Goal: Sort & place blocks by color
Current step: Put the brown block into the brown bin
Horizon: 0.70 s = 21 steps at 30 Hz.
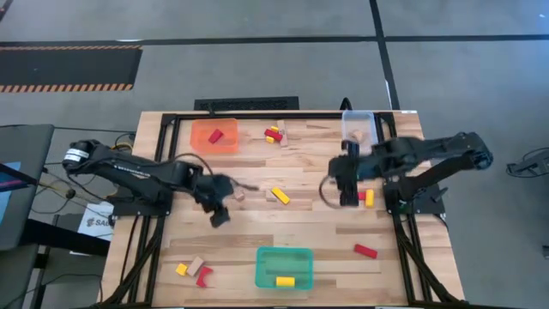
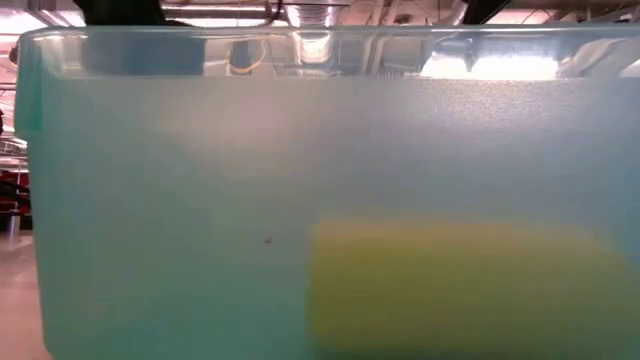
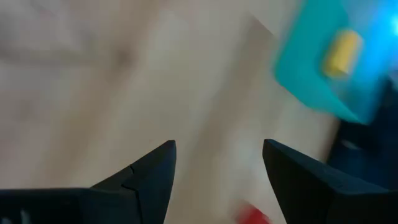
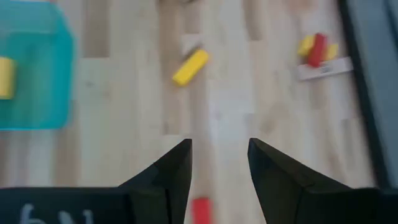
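Red, yellow and pale wood blocks lie scattered on the table. A yellow block (image 1: pixel 280 196) lies mid-table, with wood blocks (image 1: pixel 241 194) beside it. Near the far edge sits a red and yellow cluster (image 1: pixel 273 135). My left gripper (image 1: pixel 219 213) (image 3: pixel 217 168) hovers open and empty left of centre. My right gripper (image 1: pixel 340 182) (image 4: pixel 217 163) is open and empty right of centre. A red block (image 4: pixel 200 210) lies on the table under its fingers, with a yellow block (image 1: pixel 370 197) close by. Another red block (image 1: pixel 365 251) lies near the table's right front.
The orange tray (image 1: pixel 214 136) holds a red block. A wood piece sits in the clear tray (image 1: pixel 358 125), and the teal tray (image 1: pixel 285 266) (image 2: pixel 150 200) holds a yellow block (image 2: pixel 460 290). Yellow, wood and red blocks (image 1: pixel 194 269) sit at the near left corner.
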Motion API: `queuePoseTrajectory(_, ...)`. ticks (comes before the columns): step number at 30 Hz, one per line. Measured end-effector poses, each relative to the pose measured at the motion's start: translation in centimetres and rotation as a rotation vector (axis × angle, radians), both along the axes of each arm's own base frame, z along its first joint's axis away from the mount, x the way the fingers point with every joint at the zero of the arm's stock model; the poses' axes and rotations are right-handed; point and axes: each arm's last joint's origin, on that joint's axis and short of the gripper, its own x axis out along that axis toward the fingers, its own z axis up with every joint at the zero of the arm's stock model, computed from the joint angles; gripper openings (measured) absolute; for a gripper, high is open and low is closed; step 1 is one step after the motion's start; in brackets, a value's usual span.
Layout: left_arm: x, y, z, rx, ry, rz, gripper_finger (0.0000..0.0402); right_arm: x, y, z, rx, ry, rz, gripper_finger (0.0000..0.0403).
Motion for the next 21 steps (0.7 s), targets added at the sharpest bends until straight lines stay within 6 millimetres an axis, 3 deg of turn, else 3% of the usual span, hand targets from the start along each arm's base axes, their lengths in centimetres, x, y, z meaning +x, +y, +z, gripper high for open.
queuePoseTrajectory(4, -0.5, -4.8, 1.0, -0.113, 0.04, -0.079, 0.0229, -0.4, -2.5, 0.6, -0.014, -0.018, -0.011, 0.0173)
queuePoseTrajectory(9, -2.3, -9.4, 0.8, -0.104, 0.12, -0.077, 0.0229, -0.1, -4.7, 0.7, 0.024, -0.046, -0.024, 0.0174)
queuePoseTrajectory(14, -3.7, -12.3, -0.8, -0.069, 0.227, 0.027, 0.0229, 1.0, -6.1, 0.3, 0.08, -0.061, -0.022, 0.0174)
queuePoseTrajectory(21, -5.0, -15.0, -3.3, -0.027, 0.358, 0.038, 0.0229, 2.6, -6.8, -1.1, 0.135, -0.012, 0.001, 0.0168)
